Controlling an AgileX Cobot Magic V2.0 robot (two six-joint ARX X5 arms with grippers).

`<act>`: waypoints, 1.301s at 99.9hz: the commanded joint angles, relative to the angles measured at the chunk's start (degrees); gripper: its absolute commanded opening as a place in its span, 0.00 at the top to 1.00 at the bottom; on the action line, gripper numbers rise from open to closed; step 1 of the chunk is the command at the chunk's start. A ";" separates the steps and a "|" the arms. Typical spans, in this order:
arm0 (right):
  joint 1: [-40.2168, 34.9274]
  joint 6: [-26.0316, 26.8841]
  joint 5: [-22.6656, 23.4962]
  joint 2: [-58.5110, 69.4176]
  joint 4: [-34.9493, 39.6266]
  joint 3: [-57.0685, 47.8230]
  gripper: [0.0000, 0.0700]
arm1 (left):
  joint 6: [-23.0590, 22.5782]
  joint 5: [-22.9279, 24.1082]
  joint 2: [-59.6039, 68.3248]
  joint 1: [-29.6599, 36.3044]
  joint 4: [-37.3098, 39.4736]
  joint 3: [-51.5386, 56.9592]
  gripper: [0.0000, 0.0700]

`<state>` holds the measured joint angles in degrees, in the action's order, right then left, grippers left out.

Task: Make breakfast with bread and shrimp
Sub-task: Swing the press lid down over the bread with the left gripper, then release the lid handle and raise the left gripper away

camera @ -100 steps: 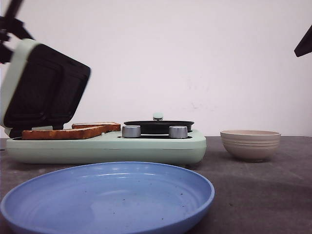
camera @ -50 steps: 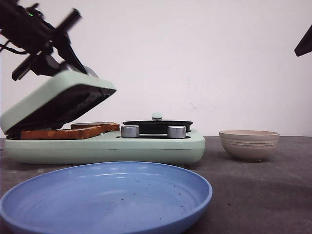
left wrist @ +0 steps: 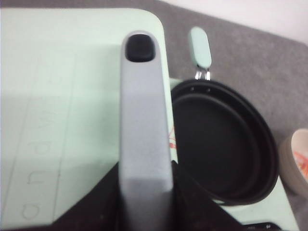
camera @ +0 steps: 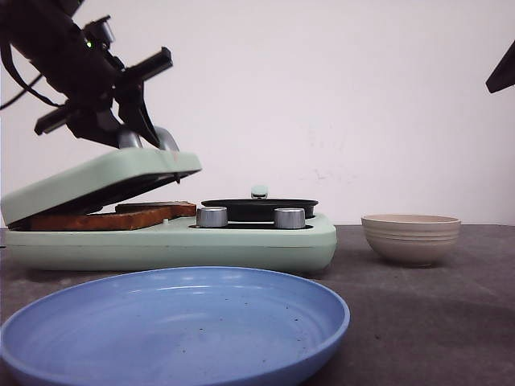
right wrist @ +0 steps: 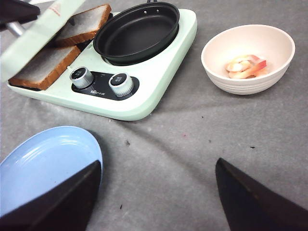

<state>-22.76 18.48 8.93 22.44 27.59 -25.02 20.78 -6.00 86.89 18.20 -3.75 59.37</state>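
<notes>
Mint-green plastic dominates the table: one breakfast maker (camera: 173, 245), with its hinged lid (camera: 100, 181) tilted part-way down over the toasting side. The left gripper (camera: 145, 138) sits on top of that lid, its fingers closed around the grey lid handle (left wrist: 144, 139), which I take to be the reason the lid hangs at an angle rather than lying flat or standing open; the step in hand looks like pressing the lid onto the bread.

One blue plate (camera: 173, 326) lies nearest the camera, bare, probably waiting for the finished food. One black frying pan (right wrist: 137, 31) sits on the right half of the machine with nothing in it, presumably the place for cooking the shrimp.

Two slices of bread (right wrist: 45, 67) lie side by side on the lower plate under the lid, browned crusts showing. One beige bowl (right wrist: 248, 57) stands well apart to the right of the machine and holds the shrimp (right wrist: 245, 66); I count a small cluster of pink and pale pieces but cannot separate them into a sure number.

Two silver knobs (right wrist: 101, 81) sit at the front of the machine beside the pan.

The right gripper (right wrist: 156, 192) hangs high over bare grey table, fingers spread wide, holding nothing.
</notes>
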 commanded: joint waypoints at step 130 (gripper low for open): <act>-0.24 0.83 0.28 0.26 -0.96 -0.26 0.35 | -8.26 -7.10 -13.97 -1.38 -4.96 5.03 0.32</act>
<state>-22.76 18.50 9.02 22.44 27.24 -25.02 13.98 -13.34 74.04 16.95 -8.60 63.40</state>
